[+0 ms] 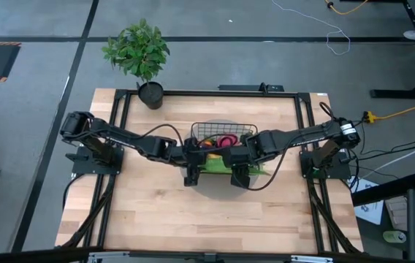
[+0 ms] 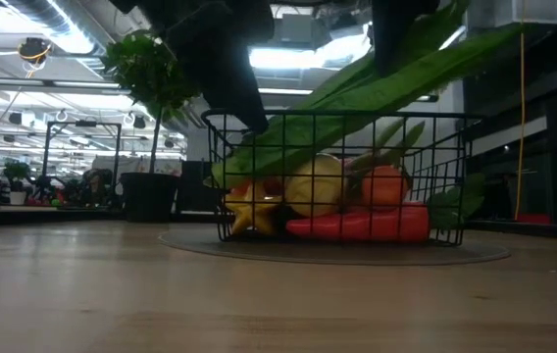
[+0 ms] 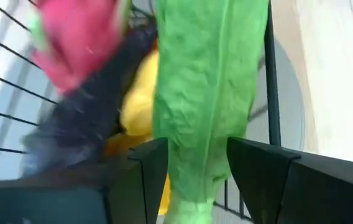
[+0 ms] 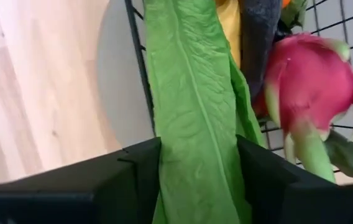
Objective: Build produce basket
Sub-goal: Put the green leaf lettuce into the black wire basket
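The black wire basket (image 1: 226,128) (image 2: 455,176) stands on a round grey mat in the middle of the table. It holds a pink dragon fruit (image 4: 313,74) (image 3: 77,43), yellow fruit (image 3: 140,93) (image 2: 313,186), an orange piece (image 2: 386,181) and a red one (image 2: 357,226). The long green stalk bundle (image 1: 218,166) (image 2: 377,88) slants over the basket's near side, its left end low at the rim and its right end raised. My left gripper (image 1: 191,174) (image 3: 196,165) and right gripper (image 1: 240,175) (image 4: 198,168) are each shut on it. My left gripper pinches the green bundle near its pale stalk end (image 3: 192,186) between the two fingers (image 3: 148,168), which lie across it, coming from above. That end hangs low by the basket's rim (image 2: 227,175). My right gripper pinches the leafy part of the bundle (image 4: 195,124) between its two fingers (image 4: 142,162), also across it and from above. This part is lifted above the basket's top edge.
A leafy potted plant (image 1: 140,55) (image 2: 149,78) stands at the table's far left corner. The grey mat (image 2: 337,251) shows around the basket's foot. Bare wood (image 1: 207,219) lies toward the near edge.
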Action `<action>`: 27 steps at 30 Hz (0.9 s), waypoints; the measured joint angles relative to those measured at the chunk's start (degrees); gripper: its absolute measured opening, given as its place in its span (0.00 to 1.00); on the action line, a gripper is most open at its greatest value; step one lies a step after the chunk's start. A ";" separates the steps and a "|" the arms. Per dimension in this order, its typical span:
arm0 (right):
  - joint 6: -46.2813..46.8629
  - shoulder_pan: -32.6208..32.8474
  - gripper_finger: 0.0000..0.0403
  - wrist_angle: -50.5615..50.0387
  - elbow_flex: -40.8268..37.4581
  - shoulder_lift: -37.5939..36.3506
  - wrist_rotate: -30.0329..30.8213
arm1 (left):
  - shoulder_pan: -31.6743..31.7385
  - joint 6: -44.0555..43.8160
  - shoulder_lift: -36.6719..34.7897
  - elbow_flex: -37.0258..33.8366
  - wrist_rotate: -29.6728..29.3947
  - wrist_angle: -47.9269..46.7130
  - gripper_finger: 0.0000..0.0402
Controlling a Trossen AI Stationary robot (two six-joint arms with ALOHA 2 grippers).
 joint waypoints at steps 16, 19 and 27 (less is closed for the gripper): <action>1.73 0.00 0.43 2.36 -13.02 -0.07 5.60 | -4.91 3.41 -4.62 9.15 -7.41 -7.02 0.38; 1.88 0.00 0.43 3.06 -15.16 -0.06 5.90 | -5.69 3.43 -4.66 9.47 -9.44 -7.27 0.38; 4.80 0.60 0.43 -4.57 -8.98 -0.09 9.55 | -6.19 5.23 -4.64 9.45 -12.90 -7.87 0.38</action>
